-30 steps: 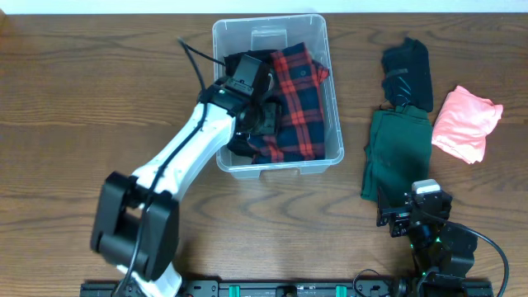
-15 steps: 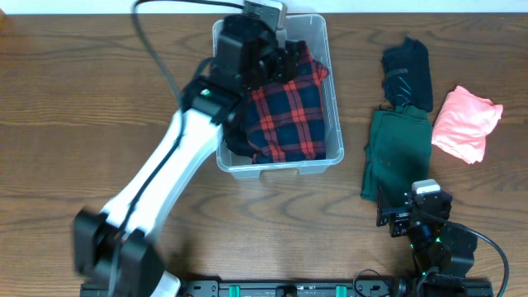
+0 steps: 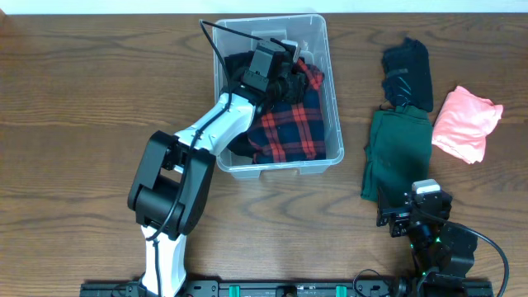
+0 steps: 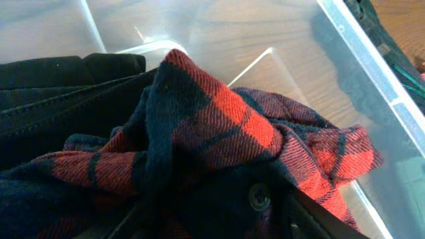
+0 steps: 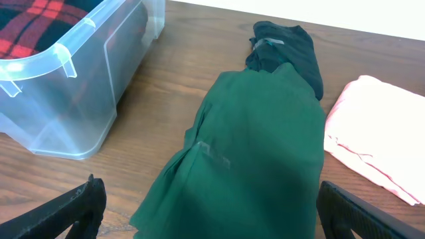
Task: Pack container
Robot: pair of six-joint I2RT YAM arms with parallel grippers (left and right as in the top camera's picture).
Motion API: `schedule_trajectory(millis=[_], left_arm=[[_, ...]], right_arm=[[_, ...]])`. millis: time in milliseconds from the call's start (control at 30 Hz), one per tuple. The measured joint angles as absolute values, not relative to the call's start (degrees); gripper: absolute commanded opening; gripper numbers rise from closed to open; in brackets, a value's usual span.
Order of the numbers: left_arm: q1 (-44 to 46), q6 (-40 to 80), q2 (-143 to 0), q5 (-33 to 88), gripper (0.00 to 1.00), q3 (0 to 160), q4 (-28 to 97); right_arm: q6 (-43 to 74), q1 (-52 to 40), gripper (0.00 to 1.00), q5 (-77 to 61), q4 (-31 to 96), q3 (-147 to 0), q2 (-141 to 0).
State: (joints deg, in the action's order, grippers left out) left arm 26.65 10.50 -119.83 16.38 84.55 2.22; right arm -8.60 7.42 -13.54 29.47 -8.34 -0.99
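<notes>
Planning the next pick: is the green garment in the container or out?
Out. The green garment lies on the table, right of the container, apart from it.

Spread over a brown wooden table (image 3: 82, 99): dark green garment (image 3: 396, 157), folded long; black garment (image 3: 408, 70) touching its far end; pink garment (image 3: 466, 124) just beside (folded, on the right). Farther left, bunched red-and-navy plaid shirt (image 3: 289, 128).

Left arm (image 3: 214, 124): white links, black joints, black cable. Right arm (image 3: 435, 233): all black, black cable.
</notes>
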Motion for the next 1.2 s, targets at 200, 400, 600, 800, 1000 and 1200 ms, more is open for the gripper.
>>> schedule_trajectory(millis=[200, 400, 600, 800, 1000, 1200], left_arm=[[26.6, 10.5, -119.9, 16.6, 0.60, 84.8, 2.8], [25.9, 10.6, -117.6, 20.1, 0.61, 84.6, 5.1], [25.2, 10.8, -105.8, 22.7, 0.71, 82.9, 11.5], [21.3, 11.8, -87.2, 21.2, 0.74, 83.1, 21.1], [13.0, 12.5, -74.9, 10.8, 0.74, 83.5, 38.6], [1.7, 14.9, -71.6, 2.2, 0.75, 83.4, 52.0]], right_arm=[[-8.6, 7.4, 0.99, -13.5, 29.5, -8.3, -1.0], [-8.6, 7.4, 0.99, -13.5, 29.5, -8.3, -1.0], [-8.6, 7.4, 0.99, -13.5, 29.5, -8.3, -1.0], [-8.6, 7.4, 0.99, -13.5, 29.5, -8.3, -1.0], [-8.6, 7.4, 0.99, -13.5, 29.5, -8.3, -1.0], [-6.7, 7.4, 0.99, -14.7, 24.7, -8.2, -1.0]])
